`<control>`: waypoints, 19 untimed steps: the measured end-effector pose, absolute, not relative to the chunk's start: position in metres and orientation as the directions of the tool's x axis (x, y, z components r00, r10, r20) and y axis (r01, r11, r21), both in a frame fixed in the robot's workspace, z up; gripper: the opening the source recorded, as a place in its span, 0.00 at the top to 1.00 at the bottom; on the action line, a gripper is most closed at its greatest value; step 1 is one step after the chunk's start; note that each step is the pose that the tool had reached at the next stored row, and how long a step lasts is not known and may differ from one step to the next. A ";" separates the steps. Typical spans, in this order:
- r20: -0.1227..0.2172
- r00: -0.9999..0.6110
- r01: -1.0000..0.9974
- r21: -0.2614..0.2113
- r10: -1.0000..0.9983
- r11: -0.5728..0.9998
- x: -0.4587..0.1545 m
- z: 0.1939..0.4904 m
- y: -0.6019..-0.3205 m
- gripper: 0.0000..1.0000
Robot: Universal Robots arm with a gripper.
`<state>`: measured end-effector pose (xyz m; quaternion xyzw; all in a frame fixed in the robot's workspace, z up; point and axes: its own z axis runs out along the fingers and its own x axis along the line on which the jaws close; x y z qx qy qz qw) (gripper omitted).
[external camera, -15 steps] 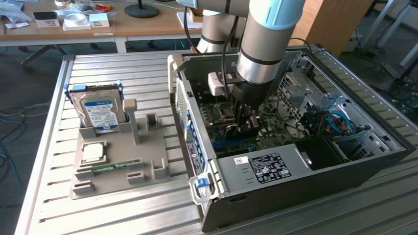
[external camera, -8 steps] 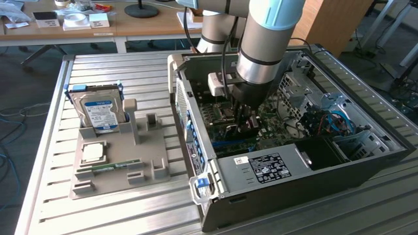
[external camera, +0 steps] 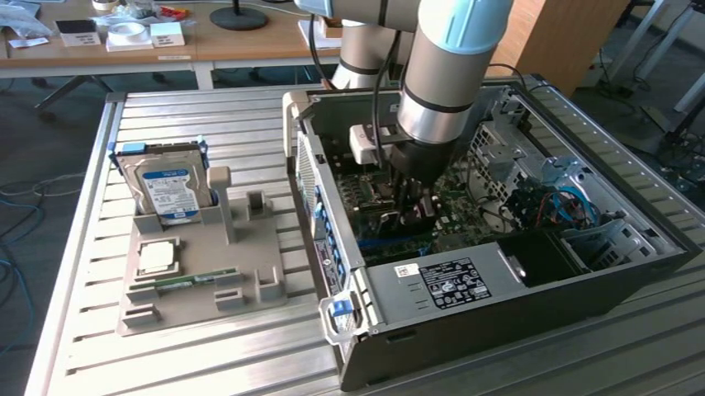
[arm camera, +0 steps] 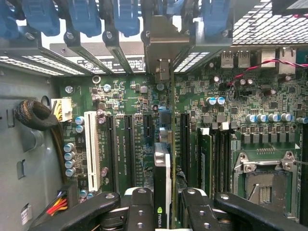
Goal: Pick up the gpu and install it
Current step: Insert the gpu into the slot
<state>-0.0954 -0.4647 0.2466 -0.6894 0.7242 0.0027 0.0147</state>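
Observation:
The gpu (arm camera: 162, 187) is seen edge-on in the wrist view, a thin dark card with a green logo on its edge. It stands upright between the gripper's black fingers (arm camera: 139, 211), and its metal bracket (arm camera: 159, 45) reaches the case's rear slot openings. My gripper (arm camera: 166, 214) is shut on the gpu just above the green motherboard (arm camera: 120, 96), and the card runs along the black expansion slots. In the exterior view the gripper (external camera: 414, 202) is deep inside the open computer case (external camera: 573, 280), with the dark gpu (external camera: 399, 221) at its tip.
A white slot (arm camera: 91, 149) and the processor socket (arm camera: 262, 185) flank the card. A power supply (external camera: 441, 285) fills the case's front. On the exterior view's left, a grey tray (external camera: 259, 293) holds a hard drive (external camera: 167, 186), a processor (external camera: 157, 256) and a memory stick (external camera: 182, 280).

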 end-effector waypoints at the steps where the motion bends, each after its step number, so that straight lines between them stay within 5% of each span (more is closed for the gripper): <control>1: -0.024 -0.049 -0.999 -0.016 -0.999 0.049 -0.095 0.246 -0.465 0.73; 19: -0.040 -0.049 -0.999 -0.016 -0.998 0.050 -0.095 0.249 -0.465 0.73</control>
